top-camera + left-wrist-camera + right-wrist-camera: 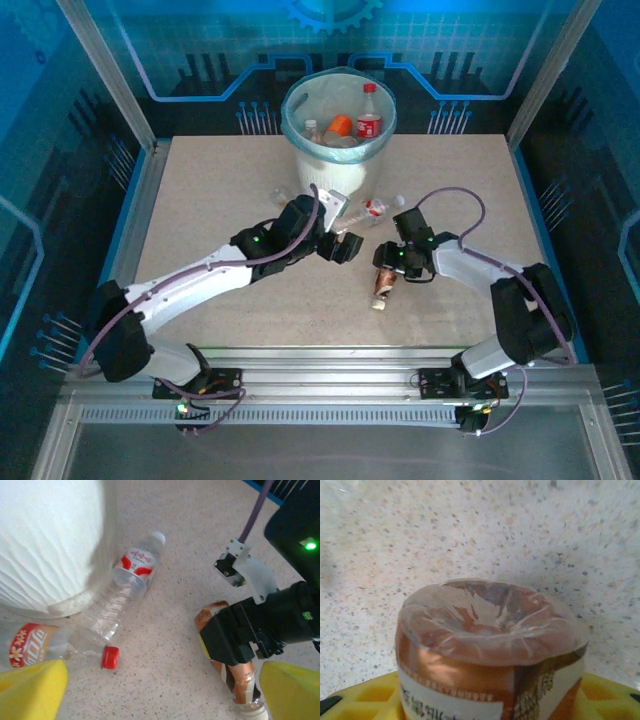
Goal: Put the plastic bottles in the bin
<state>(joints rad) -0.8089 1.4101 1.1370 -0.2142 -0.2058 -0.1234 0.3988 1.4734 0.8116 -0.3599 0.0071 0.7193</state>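
1. A brown-labelled bottle (385,282) lies on its side right of the table's middle, its cap end toward the near edge and its crumpled base toward the far side.
2. The right gripper (390,264) straddles the base end of this bottle. In the right wrist view the bottle fills the gap between the yellow fingers (615,692). The jaws stand partly closed, and I cannot tell whether they press the bottle.
3. Just beyond, a clear bottle with a white cap (135,570) and a red-and-white label lies near the foot of the bin, apart from the brown one.
4. A red-capped bottle (50,647) lies beside it, close against the bin wall.
5. Its base end (282,195) lies at the near-left foot of the bin.
6. The bin (300,140) stands at the middle of the table's far edge, its blue bag folded over the rim. Inside, a red-labelled bottle (369,118) stands upright beside an orange one (340,125).
7. The left gripper (346,247) hangs over the table's middle with its jaws spread wide and nothing between them, just left of the right gripper.
8. The table (200,200) has broad bare surface toward its left edge and its far right corner. The strip between the bin and the two grippers is crowded.
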